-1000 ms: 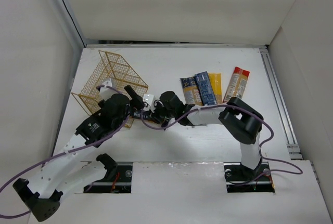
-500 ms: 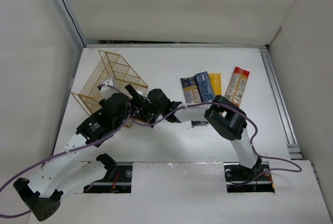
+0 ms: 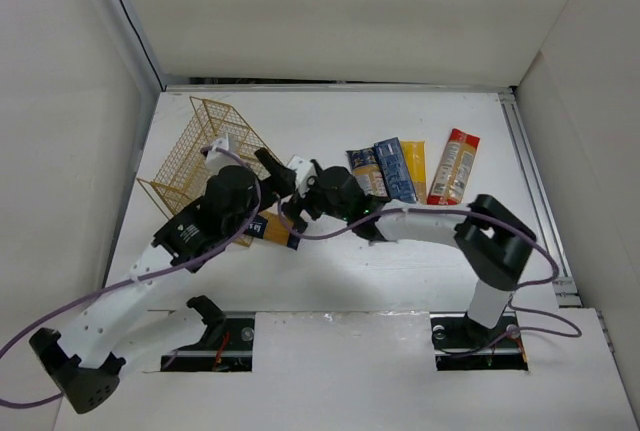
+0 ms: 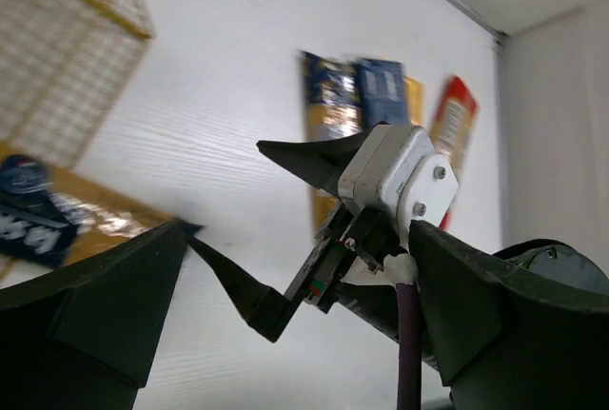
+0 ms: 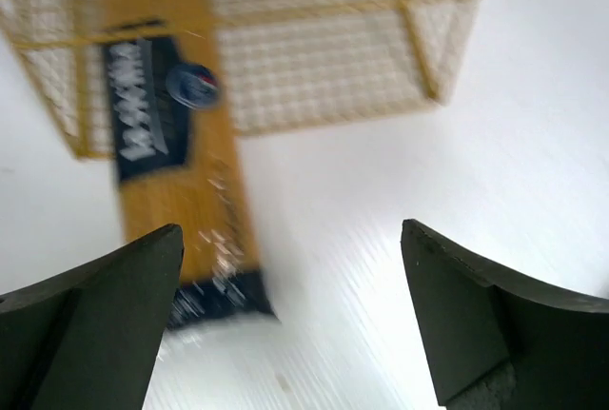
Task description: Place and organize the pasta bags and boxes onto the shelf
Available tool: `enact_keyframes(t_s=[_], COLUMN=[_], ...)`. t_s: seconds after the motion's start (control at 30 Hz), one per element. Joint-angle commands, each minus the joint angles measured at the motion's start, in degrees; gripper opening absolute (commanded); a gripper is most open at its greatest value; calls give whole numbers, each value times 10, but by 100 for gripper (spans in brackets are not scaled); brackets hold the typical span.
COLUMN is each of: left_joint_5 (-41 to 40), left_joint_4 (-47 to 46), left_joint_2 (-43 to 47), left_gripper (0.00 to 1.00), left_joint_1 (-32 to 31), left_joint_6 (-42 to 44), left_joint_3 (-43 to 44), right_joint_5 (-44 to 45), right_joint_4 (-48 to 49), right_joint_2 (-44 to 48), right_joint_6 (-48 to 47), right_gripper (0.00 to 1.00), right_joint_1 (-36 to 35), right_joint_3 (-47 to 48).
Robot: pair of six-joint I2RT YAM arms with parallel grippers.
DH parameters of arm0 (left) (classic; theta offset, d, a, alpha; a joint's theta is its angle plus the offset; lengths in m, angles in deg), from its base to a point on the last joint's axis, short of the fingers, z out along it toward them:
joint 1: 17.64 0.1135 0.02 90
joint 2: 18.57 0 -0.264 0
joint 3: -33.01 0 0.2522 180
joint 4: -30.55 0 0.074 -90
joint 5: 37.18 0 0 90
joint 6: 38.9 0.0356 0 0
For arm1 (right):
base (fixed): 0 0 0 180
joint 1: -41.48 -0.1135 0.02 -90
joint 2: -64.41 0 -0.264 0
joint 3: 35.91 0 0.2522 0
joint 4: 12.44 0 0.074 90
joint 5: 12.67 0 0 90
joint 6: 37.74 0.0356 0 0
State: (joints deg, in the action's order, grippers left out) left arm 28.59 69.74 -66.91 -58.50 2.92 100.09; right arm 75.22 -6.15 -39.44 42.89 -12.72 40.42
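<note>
A yellow pasta pack with a dark label (image 5: 176, 172) (image 3: 272, 231) lies with its far end on the mesh inside the golden wire shelf (image 5: 324, 48) and its near end on the table. It also shows below the left arm. My right gripper (image 5: 295, 324) is open just short of it, with nothing between the fingers. My left gripper (image 4: 300, 334) is open and empty, facing the right gripper (image 4: 285, 229). The other packs lie side by side at the right: a yellow pack with a dark label (image 3: 365, 176), a blue box (image 3: 395, 169), a plain yellow bag (image 3: 414, 166) and a red-and-clear bag (image 3: 454, 164).
The shelf (image 3: 215, 146) lies tilted at the table's left, near the left wall. Both arms crowd together just right of it, purple cables looping around them. A metal rail (image 3: 535, 191) runs along the table's right edge.
The right gripper has opened and risen, letting go of the yellow dark-labelled pack at the shelf. The left arm has shifted slightly up.
</note>
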Motion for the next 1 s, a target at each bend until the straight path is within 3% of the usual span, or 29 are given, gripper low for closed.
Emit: enact_keyframes(t_s=[0.0, 0.2, 0.37, 0.43, 0.57, 0.63, 0.73, 0.9, 0.97], left_joint_5=[-4, 50, 43, 68, 81, 93, 115, 110, 94], left_joint_4=[-2, -64, -36, -25, -10, -3, -59, -165, -166], left_joint_2=[-41, -196, -369, -441, -514, -519, -479, -362, -342], left_gripper=[100, 100, 100, 100, 100, 100, 100, 100, 100], left_joint_1=[9, -27, -105, -116, -116, -116, -116, -116, -106], left_joint_6=[29, 29, 23, 6, -27, -46, -46, -41, -36], left_joint_3=[22, 57, 161, 216, 230, 230, 192, 158, 164], right_joint_5=[137, 328, 358, 358, 382, 399, 337, 207, 199], right_joint_4=[-48, -250, -381, -401, -430, -465, -454, -420, -414], right_joint_2=[139, 345, 504, 555, 599, 612, 612, 573, 562], right_joint_6=[77, 158, 158, 152, 138, 138, 111, 61, 55], right_gripper=[100, 100, 100, 100, 100, 100, 100, 100, 100], right_joint_1=[77, 211, 316, 354, 420, 448, 488, 488, 488], right_joint_3=[-66, -147, -169, -186, -191, -185, -184, -196, -209])
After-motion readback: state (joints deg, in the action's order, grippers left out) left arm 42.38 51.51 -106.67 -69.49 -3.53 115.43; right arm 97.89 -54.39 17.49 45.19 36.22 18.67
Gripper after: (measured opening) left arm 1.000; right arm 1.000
